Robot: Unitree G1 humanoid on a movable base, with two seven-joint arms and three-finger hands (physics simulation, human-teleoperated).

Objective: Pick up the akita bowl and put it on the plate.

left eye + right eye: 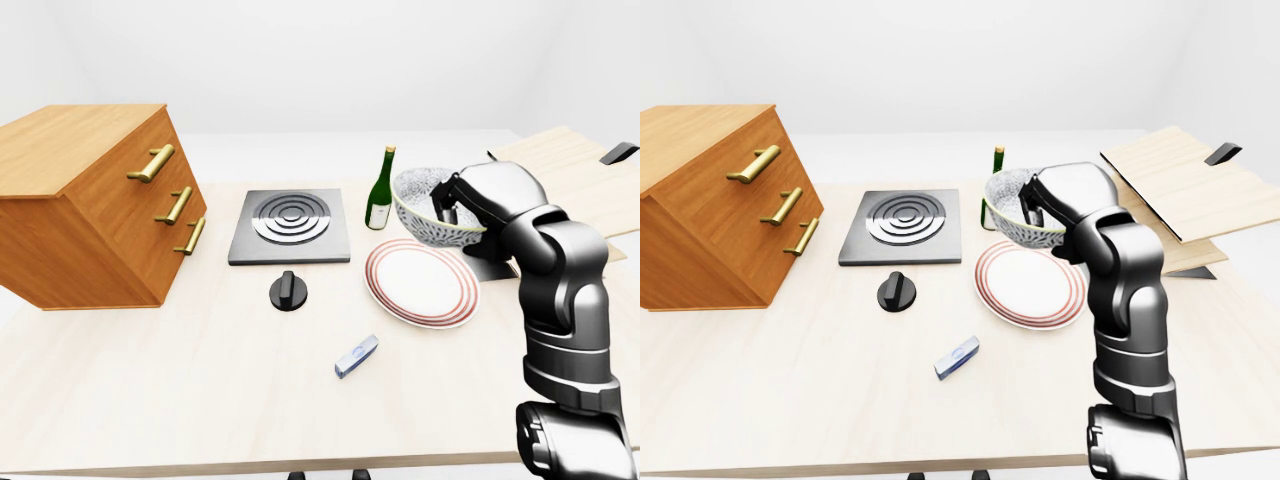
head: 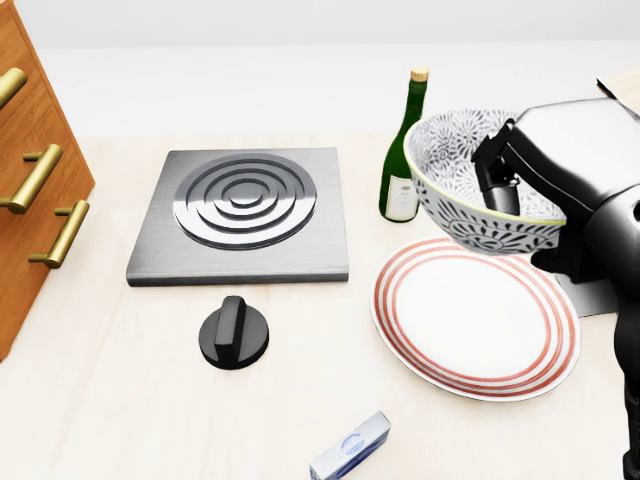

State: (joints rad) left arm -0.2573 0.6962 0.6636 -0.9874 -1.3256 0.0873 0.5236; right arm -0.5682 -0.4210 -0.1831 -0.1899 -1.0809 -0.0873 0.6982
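Note:
The akita bowl [image 2: 455,190], white with a dark speckled pattern and a yellowish rim, hangs tilted in the air above the upper right part of the plate [image 2: 470,320]. That plate is white with red rings and lies flat on the table. My right hand [image 2: 500,180] is shut on the bowl's right rim, with dark fingers [image 2: 492,182] hooked over the edge into the bowl. The bowl's underside looks a little clear of the plate. My left hand appears in no view.
A green bottle [image 2: 404,150] stands just left of the bowl, very near it. A stove plate [image 2: 243,212] and black knob [image 2: 233,333] lie left. A wooden drawer cabinet [image 1: 90,200] is far left, a small blue-white box [image 1: 356,356] below, wooden boards [image 1: 1185,190] right.

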